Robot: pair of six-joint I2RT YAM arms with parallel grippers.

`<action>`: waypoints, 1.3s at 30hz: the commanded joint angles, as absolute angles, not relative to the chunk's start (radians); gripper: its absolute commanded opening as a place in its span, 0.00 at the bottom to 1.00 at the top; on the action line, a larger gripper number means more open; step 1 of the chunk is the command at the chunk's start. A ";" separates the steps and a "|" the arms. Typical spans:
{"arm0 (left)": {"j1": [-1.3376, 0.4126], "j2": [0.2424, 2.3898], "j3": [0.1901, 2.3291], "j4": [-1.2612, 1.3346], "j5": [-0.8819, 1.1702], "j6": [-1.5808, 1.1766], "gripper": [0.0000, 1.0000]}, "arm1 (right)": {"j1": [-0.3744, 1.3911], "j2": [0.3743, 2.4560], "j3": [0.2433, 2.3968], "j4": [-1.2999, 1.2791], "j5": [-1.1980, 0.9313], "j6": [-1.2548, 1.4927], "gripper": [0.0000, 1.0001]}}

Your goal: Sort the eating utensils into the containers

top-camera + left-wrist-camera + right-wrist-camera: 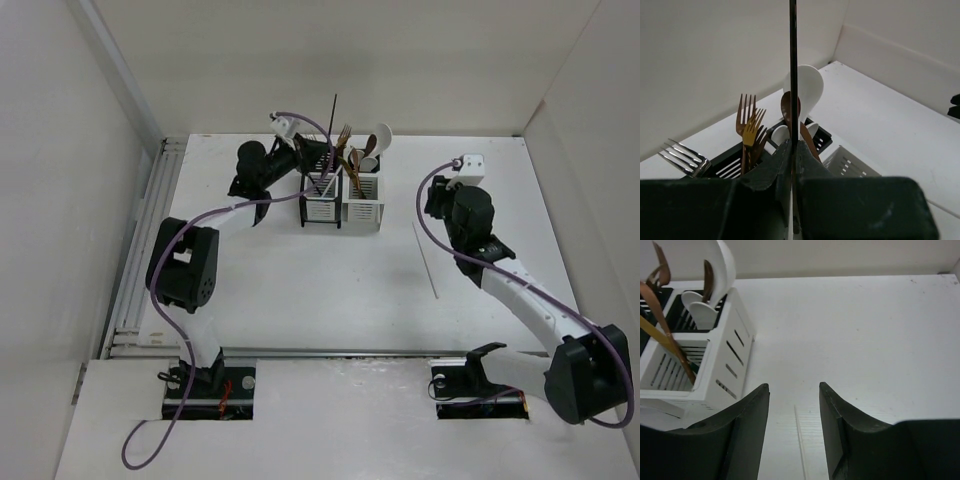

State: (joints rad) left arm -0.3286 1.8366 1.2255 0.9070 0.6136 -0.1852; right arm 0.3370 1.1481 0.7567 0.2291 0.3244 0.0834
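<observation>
The left tool (792, 151) is clamped on a thin black chopstick (793, 60), held upright over the black slotted square holder (320, 203). Where the chopstick's lower end sits cannot be seen. Copper forks (751, 131), a silver fork (686, 157) and a white spoon (808, 90) rise just beyond. The right tool (792, 387) has its fingers apart, with a thin white chopstick (800, 440) lying flat on the white surface (865, 340) below the gap, near the white slotted holder (722, 365).
</observation>
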 commanded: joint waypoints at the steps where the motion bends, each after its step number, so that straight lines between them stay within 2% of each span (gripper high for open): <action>1: -0.330 1.832 1.178 1.182 0.548 -0.273 0.00 | 0.305 1.114 0.819 0.157 0.359 0.089 0.50; 7: -0.350 1.885 1.103 1.244 0.508 -0.239 0.00 | 0.282 1.117 0.876 -0.019 0.350 0.080 0.50; 11: -0.359 1.876 1.036 1.244 0.462 -0.229 0.00 | 0.272 1.178 0.900 -0.173 0.264 0.089 0.55; 16: -0.379 1.865 0.997 1.198 0.411 -0.204 0.00 | 0.272 1.284 0.954 -0.362 0.183 0.098 0.66; 17: -0.379 1.865 0.986 1.187 0.411 -0.204 0.02 | 0.272 1.314 0.954 -0.395 0.169 0.109 0.71; 20: -0.388 1.865 0.974 1.173 0.371 -0.204 0.17 | 0.252 1.359 0.954 -0.432 0.109 0.109 0.76; 21: -0.388 1.865 0.963 1.173 0.362 -0.215 0.21 | 0.252 1.388 0.954 -0.455 0.095 0.118 0.76; 22: -0.388 1.865 0.963 1.161 0.341 -0.215 0.32 | 0.242 1.402 0.954 -0.468 0.095 0.132 0.76; 23: -0.388 1.855 0.939 1.161 0.330 -0.215 0.38 | 0.242 1.414 0.954 -0.477 0.095 0.132 0.76; 25: -0.388 1.832 0.920 1.161 0.310 -0.215 0.44 | 0.242 1.466 0.963 -0.506 0.095 0.141 0.76; 30: -0.388 1.769 0.910 1.062 0.291 -0.181 0.61 | 0.242 1.601 1.015 -0.568 0.083 0.141 0.65; 34: -0.367 1.706 0.945 0.910 0.301 -0.161 0.62 | 0.242 1.660 1.015 -0.577 0.083 0.155 0.57; 39: -0.334 1.629 1.003 0.723 0.371 -0.141 0.63 | 0.242 1.683 1.003 -0.577 0.104 0.195 0.52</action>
State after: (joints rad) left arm -0.3546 1.7115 0.9489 0.8261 0.3229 -0.1646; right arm 0.2462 1.6657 0.9882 -0.5480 0.0906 0.1619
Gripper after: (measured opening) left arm 0.630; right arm 0.533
